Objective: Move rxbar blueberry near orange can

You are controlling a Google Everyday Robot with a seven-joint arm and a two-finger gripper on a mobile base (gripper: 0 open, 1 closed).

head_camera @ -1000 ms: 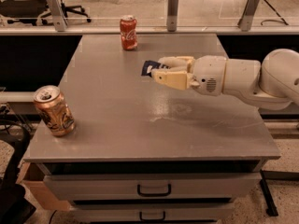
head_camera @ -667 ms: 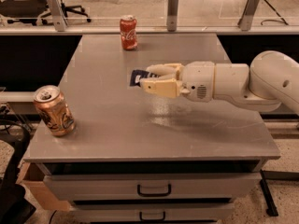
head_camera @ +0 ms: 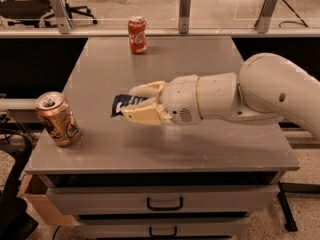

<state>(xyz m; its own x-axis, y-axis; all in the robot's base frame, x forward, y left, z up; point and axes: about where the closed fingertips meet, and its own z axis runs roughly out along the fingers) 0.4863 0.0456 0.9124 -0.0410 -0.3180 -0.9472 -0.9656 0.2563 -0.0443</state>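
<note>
Mid-table, gripper [head_camera: 129, 103] clamped on rxbar blueberry [head_camera: 119, 104], seemingly by one end; a loose hold risks slipping, overshoot could topple orange can [head_camera: 57, 119].

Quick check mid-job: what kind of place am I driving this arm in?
Probably an office or lab: a grey drawer cabinet as table, office chairs behind, a glass partition along the far edge. The gripper holds the rxbar over the cabinet top, apart from the orange can.
</note>
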